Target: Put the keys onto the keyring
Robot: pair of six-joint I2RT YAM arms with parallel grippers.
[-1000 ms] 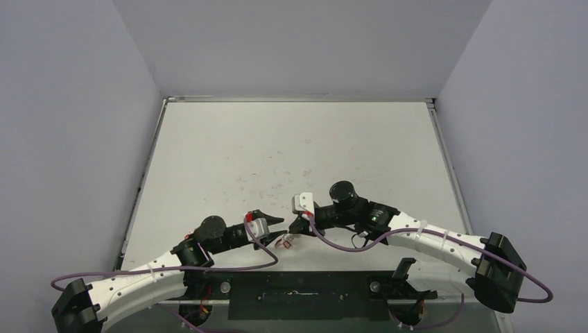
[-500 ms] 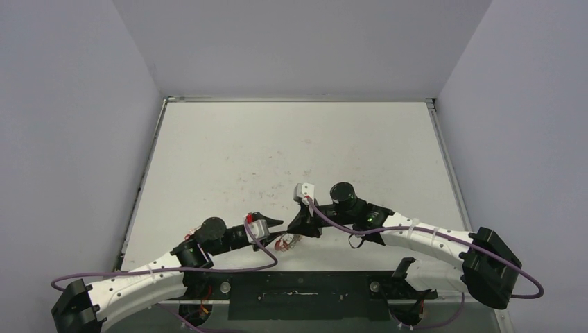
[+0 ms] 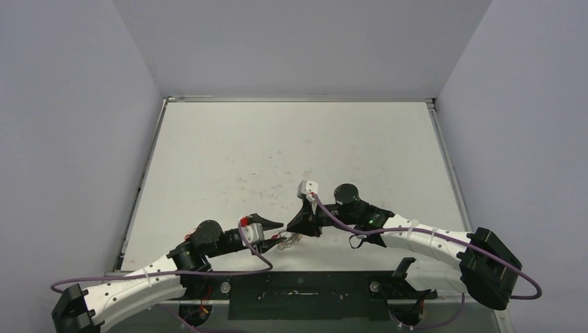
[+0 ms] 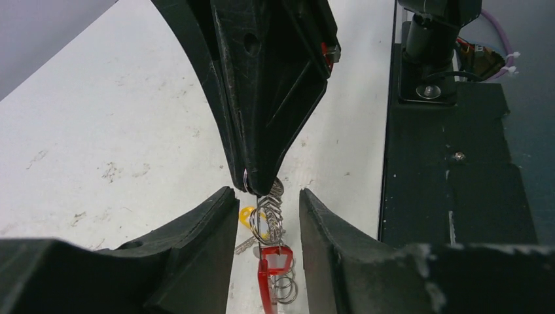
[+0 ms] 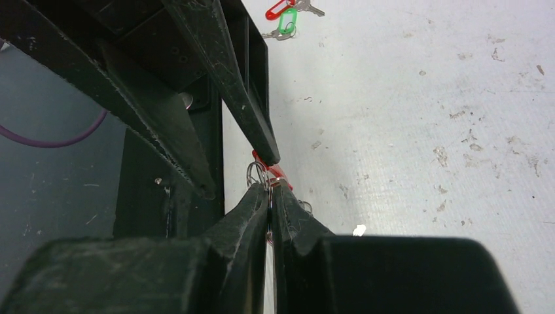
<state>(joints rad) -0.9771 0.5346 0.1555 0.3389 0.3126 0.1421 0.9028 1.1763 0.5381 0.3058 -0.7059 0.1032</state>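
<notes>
The right gripper [image 5: 270,196] is clenched on the thin wire of the keyring [image 4: 272,210], well above the near edge of the table [image 3: 298,139]. The left gripper [image 4: 268,203] stands released, with its fingers either side of the dangling bunch. A red plastic piece [image 4: 273,260] and a yellow tag [image 4: 250,216] hang there, half hidden; what they belong to I cannot tell. Two more keys [image 5: 283,18], tagged red and green, lie close together and are partly cut off.

We see the right gripper [image 5: 270,191] pinched on the keyring [image 5: 273,173] (its red piece showing); two more keys [image 5: 286,26] lie close together.
</notes>
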